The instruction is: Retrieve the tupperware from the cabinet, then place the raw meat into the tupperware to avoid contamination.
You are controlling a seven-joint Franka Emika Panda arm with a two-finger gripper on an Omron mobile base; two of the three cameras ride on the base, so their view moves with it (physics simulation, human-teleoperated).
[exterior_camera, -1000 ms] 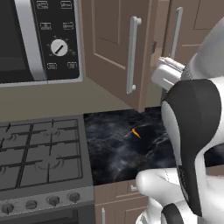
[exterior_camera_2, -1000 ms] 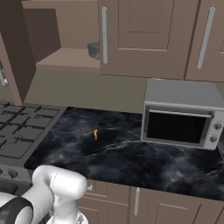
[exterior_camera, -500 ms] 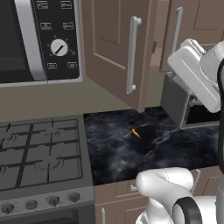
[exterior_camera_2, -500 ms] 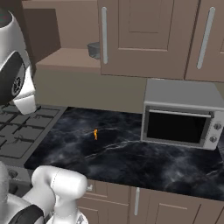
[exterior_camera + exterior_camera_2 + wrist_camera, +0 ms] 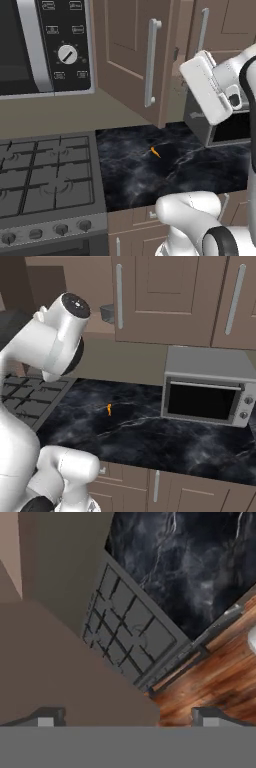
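Black marbled counter (image 5: 200, 170) runs from the gas stove (image 5: 45, 175) on the left to the grey toaster oven (image 5: 207, 391) on the right, with brown cabinetry above and drawers below.

Raw meat (image 5: 155, 151): I see one small orange sliver lying on the bare counter, roughly midway between stove and toaster oven, well apart from both. Same piece in the right base view (image 5: 109, 409). Nothing is touching it.

Cabinet (image 5: 165, 296): wall unit with panelled doors and long silver bar handles. In the left base view one door (image 5: 132, 55) stands swung out toward the camera. In the right base view the bay left of the doors is open, and a small grey tub sits on its wooden shelf, partly hidden behind the door edge; I take this to be the tupperware (image 5: 107, 312), though it is small at this range and I can't make out its shape fully.

Arm: raised well above the counter. In the left base view the white hand block sits at upper right, in front of the cabinet doors and toaster oven.

Gripper (image 5: 128, 717): in the hand view both dark fingertips (image 5: 47, 717) stand far apart at the bottom edge, jaws spread wide, nothing between them. That camera looks down on the stove grates, the counter and a strip of wood floor (image 5: 210, 677).
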